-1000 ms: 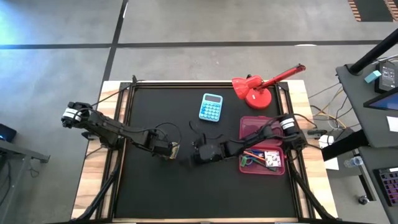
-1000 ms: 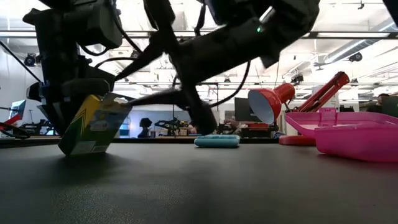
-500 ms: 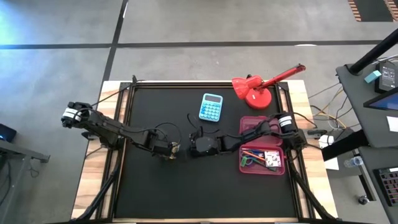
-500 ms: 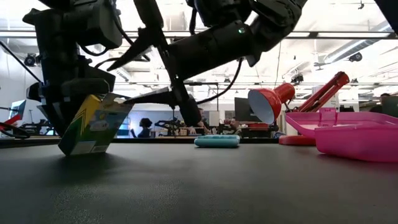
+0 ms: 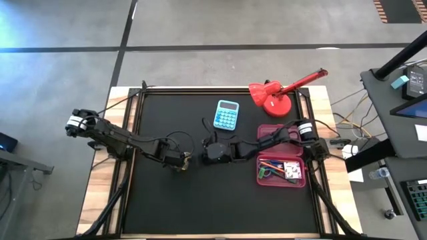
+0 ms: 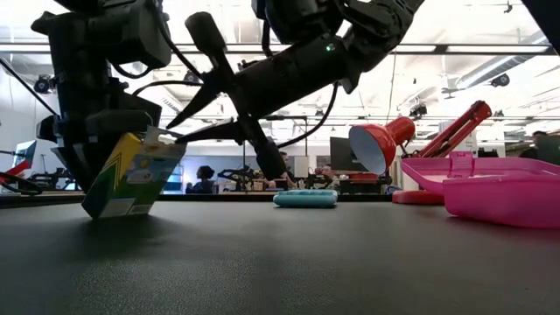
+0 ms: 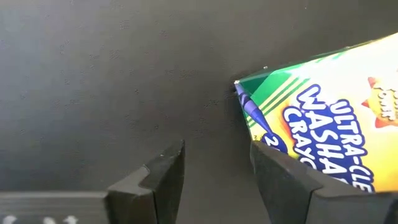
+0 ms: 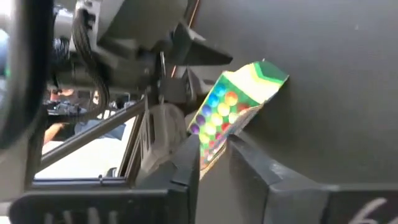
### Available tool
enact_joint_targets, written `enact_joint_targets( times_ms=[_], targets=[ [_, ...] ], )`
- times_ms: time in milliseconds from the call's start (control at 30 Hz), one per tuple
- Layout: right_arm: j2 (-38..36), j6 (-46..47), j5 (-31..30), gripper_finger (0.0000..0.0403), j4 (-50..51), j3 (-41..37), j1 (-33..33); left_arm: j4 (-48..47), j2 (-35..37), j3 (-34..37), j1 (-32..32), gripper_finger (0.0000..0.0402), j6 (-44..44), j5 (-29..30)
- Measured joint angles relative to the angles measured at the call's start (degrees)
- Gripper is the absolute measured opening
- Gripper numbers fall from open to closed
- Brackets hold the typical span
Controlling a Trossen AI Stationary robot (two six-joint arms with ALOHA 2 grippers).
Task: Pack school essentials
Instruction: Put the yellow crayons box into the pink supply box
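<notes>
The small yellow-green box (image 6: 131, 178), a crayon carton with green stripes and printed lettering, stands tilted on the black mat of the table (image 5: 153, 207), one lower corner down and the rest leaning, a little left of the table's middle. The left claw (image 5: 183, 162) is at the box: in the low view its dark fingers reach down behind and over the carton, and in the left wrist view the fingers (image 7: 163, 180) stand slightly apart with the printed face just beside one of them, so whether they actually clamp it cannot be told. The right claw (image 6: 201, 83) hangs just to the right of the box, raised off the mat, its two fingers spread open and pointing toward the carton without touching it. Farther right, near the table's right edge, the pink case (image 5: 297, 180) lies open with the blue-handled scissors (image 5: 267, 172), coloured pens and a white card inside. Behind the claws sits the light-blue calculator (image 5: 226, 115), and beyond the case the red desk lamp (image 5: 275, 93) lies with its arm stretched toward the far right corner.
</notes>
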State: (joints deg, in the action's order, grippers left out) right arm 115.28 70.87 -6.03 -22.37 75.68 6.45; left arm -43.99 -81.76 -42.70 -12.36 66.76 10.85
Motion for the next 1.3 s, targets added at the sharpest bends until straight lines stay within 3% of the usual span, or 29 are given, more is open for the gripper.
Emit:
enact_joint_targets(
  times_ms=[200,433,933,1300],
  targets=[
    [-0.02,0.03,0.06,0.0041,2.74,0.00,-0.69,0.04,0.02,-0.02,0.00,0.0169,0.00,0.02],
    [-0.02,0.77,-0.08,0.0043,4.94,-0.02,-0.87,0.26,0.09,-0.07,0.00,0.0169,0.02,0.13],
    [0.09,0.08,-0.11,0.0147,5.26,-0.07,-1.73,1.20,0.04,-0.02,0.00,0.0169,0.09,0.07],
    [5.68,2.03,1.01,0.0169,1.70,3.83,-2.09,1.46,0.02,0.37,0.02,0.0169,0.43,0.07]
  ],
)
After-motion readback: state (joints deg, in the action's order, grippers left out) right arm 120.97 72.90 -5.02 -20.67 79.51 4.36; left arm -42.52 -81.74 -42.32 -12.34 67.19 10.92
